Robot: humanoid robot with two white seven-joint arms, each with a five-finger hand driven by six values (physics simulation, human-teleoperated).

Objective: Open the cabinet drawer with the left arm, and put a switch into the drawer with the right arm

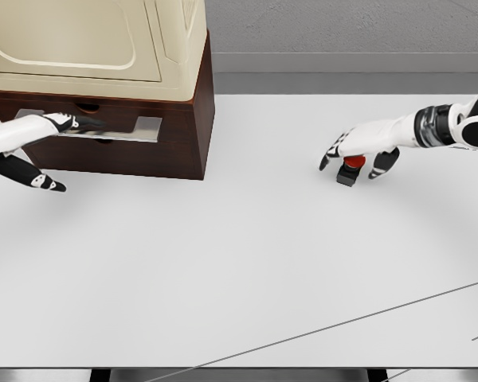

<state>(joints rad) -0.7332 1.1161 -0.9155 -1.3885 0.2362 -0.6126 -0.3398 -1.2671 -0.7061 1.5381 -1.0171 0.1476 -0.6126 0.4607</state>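
The dark brown wooden cabinet (135, 119) with a cream top stands at the white worktop's (239, 263) far left corner, its drawer (111, 127) still shut. The left hand (64, 123) reaches its front, fingers extended; it could slip off. The right hand (358, 151) curls loosely over the small red-and-black switch (350, 169) near the right edge; a shallow grip might drop it.

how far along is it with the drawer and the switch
Early stage. The drawer looks still closed, with the left hand at its front. The right hand is over the switch, which sits on the table far from the cabinet; whether it is gripped is unclear. Left: pulling the drawer open, then lifting the switch, carrying it over and dropping it in.
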